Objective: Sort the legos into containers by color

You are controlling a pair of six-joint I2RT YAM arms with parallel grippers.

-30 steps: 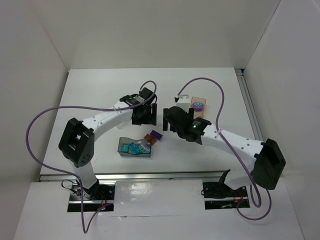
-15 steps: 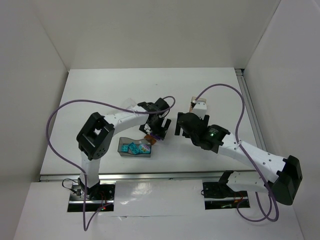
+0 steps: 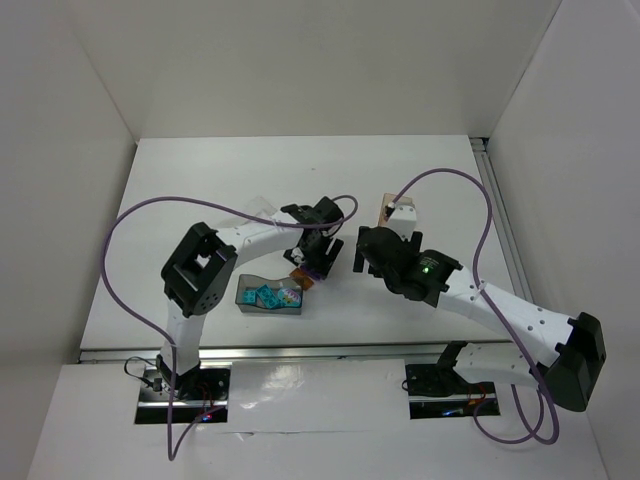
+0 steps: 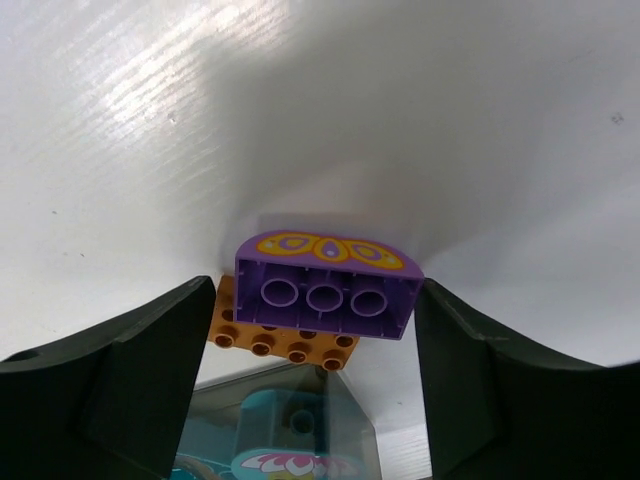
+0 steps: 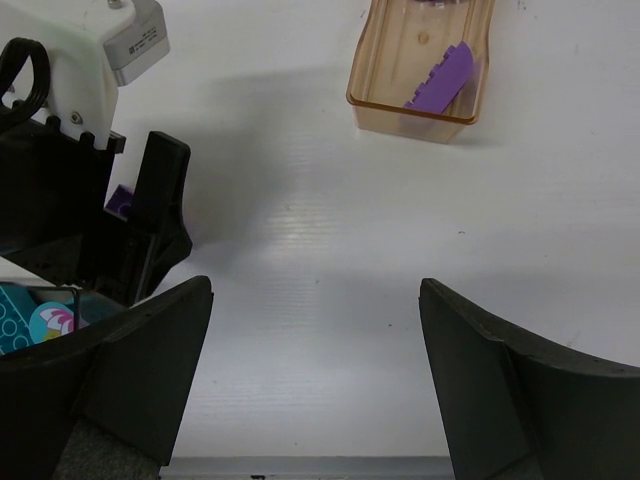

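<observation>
White table [image 3: 200, 190] inside a white-walled booth: the left gripper [image 4: 318, 300] hangs with its fingers apart on either side of a purple rounded plastic brick [image 4: 325, 285] with a yellow pattern. It lies on its side, hollow underside toward the wrist camera, touching an orange studded plastic plate [image 4: 280, 338] at its 7 o'clock, just beside the smoky grey translucent tray [image 3: 243, 291] of teal bricks [image 3: 265, 296]. The right gripper [image 5: 312, 300], fingers likewise spread and empty, hovers over the table, a translucent amber tray [image 5: 415, 112] holding a purple sloped brick [image 5: 440, 78] at its 1 o'clock. Closing here could drag the orange plate along, let the curved purple piece twist free, or nudge the grey tray.
</observation>
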